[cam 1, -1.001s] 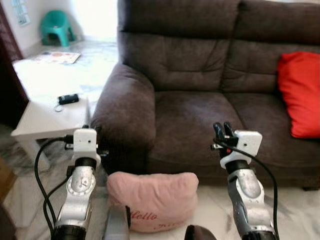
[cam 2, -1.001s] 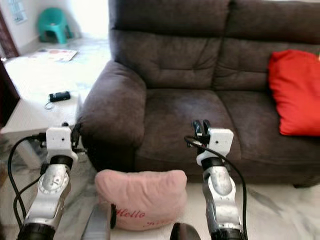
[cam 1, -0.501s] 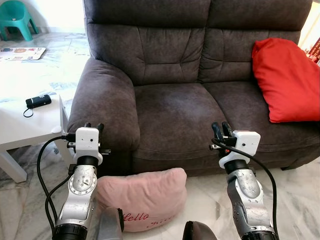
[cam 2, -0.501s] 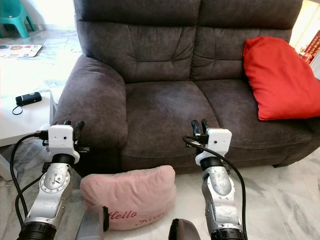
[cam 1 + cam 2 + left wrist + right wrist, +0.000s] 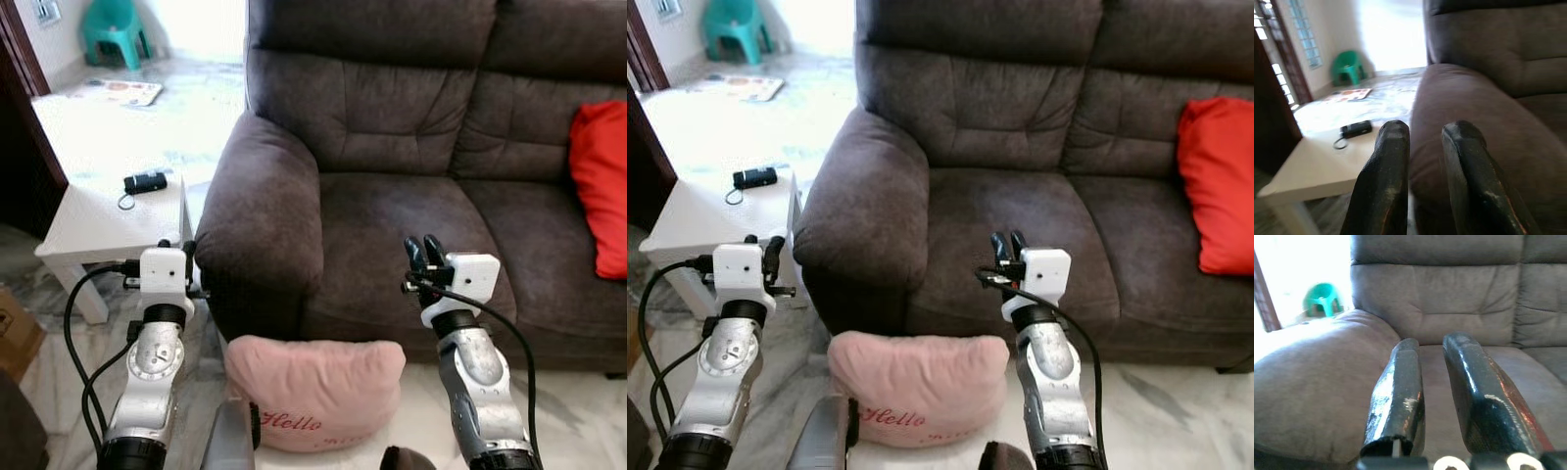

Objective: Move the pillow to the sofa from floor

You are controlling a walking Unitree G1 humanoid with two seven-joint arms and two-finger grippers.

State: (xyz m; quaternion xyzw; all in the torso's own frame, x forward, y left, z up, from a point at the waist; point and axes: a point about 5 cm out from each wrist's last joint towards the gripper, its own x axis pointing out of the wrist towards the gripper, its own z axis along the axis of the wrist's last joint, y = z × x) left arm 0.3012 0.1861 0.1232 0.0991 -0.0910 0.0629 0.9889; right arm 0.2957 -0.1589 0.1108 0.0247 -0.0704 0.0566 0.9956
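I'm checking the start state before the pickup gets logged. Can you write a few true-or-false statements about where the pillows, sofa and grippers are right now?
1. The pink fabric pillow lies on the floor against the front of the dark brown fabric sofa. True.
2. The right gripper grips the pink pillow. False: it is raised above it, holding nothing.
3. A red pillow rests on the sofa seat. True.
4. The left gripper rests on the white side table. False: it is raised in front of the sofa's armrest.
5. A small black device lies on the white table. True.
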